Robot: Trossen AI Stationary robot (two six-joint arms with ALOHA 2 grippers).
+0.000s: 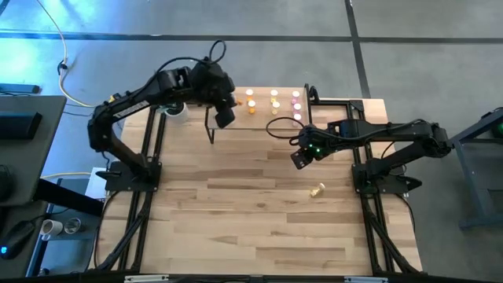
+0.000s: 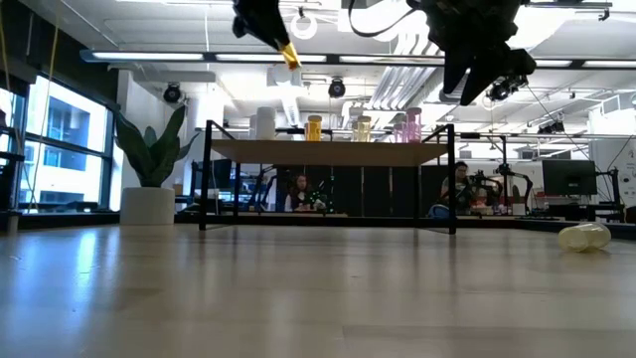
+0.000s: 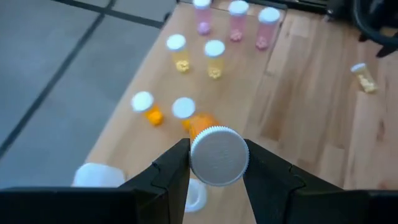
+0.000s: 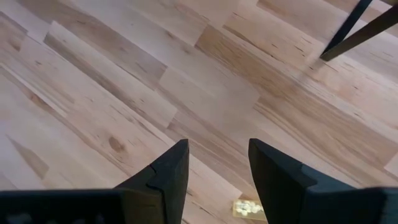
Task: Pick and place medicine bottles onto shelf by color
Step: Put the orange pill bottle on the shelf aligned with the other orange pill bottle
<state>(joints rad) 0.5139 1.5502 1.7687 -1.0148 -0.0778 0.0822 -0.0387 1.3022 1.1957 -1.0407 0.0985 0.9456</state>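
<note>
Here the left gripper [image 3: 214,163] hangs above the shelf [image 1: 267,119], toward its left end, clenched on an orange bottle [image 3: 218,154] whose white cap faces the wrist camera between the two dark fingers [image 3: 171,171]; in the low view the bottle's orange tip [image 2: 288,55] shows well above the board, not touching it; on the shelf stand capped bottles in rows, three pink ones [image 3: 235,22] at its right end, two yellow ones [image 3: 196,56] near the middle, and two orange ones [image 3: 163,111] just under the held one; in the low view a white bottle [image 2: 264,122] stands at the shelf's left end, with the yellow [image 2: 314,127] and pink [image 2: 409,125] ones in line to its right; the right gripper [image 4: 214,165] hovers over the tabletop [image 1: 236,212] off the shelf's right front corner, its fingers apart and holding nothing, bare wood showing between them; one yellow bottle [image 1: 317,189] lies on its side on the tabletop, well in front of the shelf and right of the table's middle, apart from both grippers; the right wrist view catches a bit of it [image 4: 247,208] below the fingers, and a black shelf leg [image 4: 354,28] crosses that view's corner; two people [image 2: 301,192] sit in the room behind the table, seen under the shelf.
</note>
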